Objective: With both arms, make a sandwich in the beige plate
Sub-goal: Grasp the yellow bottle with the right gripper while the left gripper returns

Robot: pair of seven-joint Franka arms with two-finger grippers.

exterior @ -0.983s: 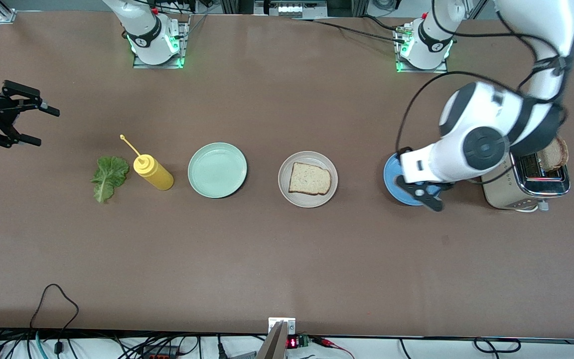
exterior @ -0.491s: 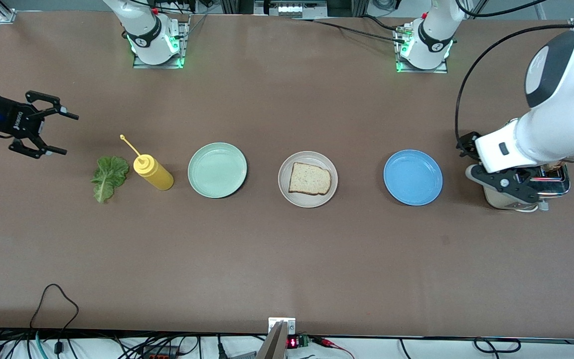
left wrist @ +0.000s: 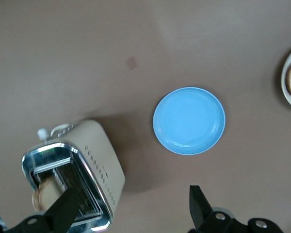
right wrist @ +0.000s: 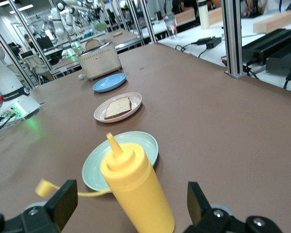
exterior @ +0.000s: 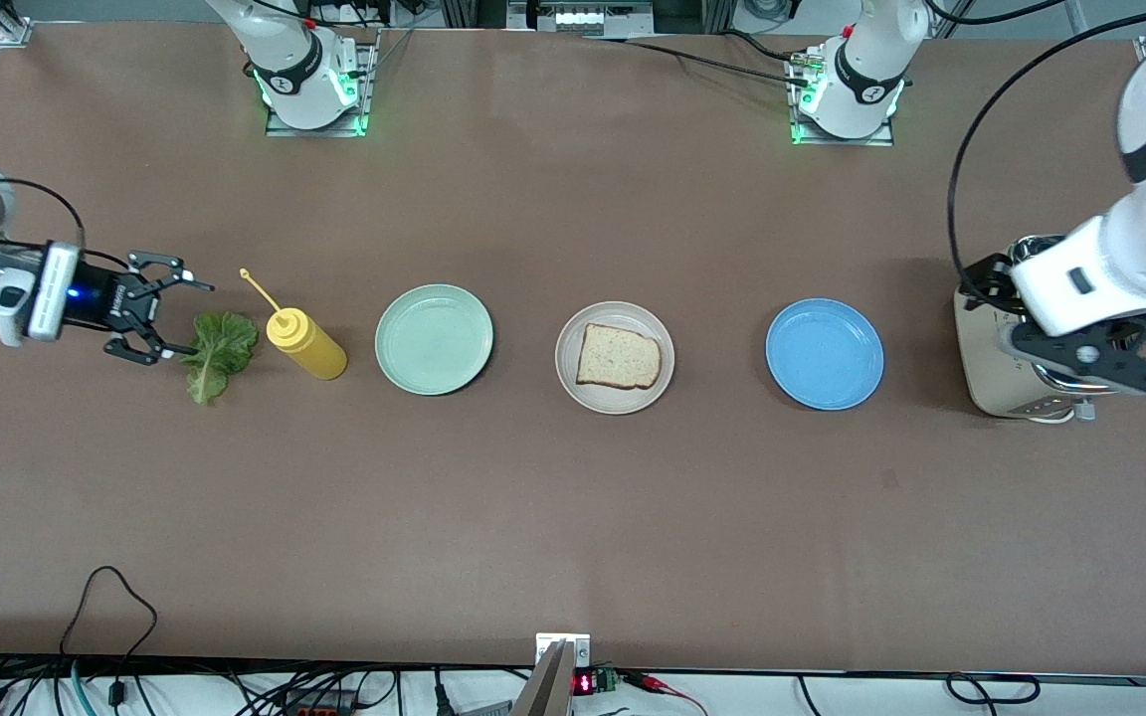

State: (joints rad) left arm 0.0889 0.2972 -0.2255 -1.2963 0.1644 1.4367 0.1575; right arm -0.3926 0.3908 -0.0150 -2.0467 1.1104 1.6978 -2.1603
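Right tool (exterior: pixel 173 320), spread, has descended toward the mustard bottle at frame left; left tool (exterior: pixel 1090 360), spread, has shifted over the toaster (exterior: pixel 1016 343). Right tool's pickup imminent.

Brown table (exterior: pixel 573 517) carries, nine to three o'clock: lettuce (exterior: pixel 218 352), mustard bottle (exterior: pixel 306 344), green plate (exterior: pixel 434 339), beige plate (exterior: pixel 615 358), blue plate (exterior: pixel 825 353), toaster (exterior: pixel 1006 383).

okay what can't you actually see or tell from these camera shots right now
- Toaster, front view: its slots are covered by the left gripper over it.
- Bread in toaster, left wrist view: mostly sunk in the slot.
- Lettuce leaf: missing from right wrist view; whether the open right gripper touches it is unclear.
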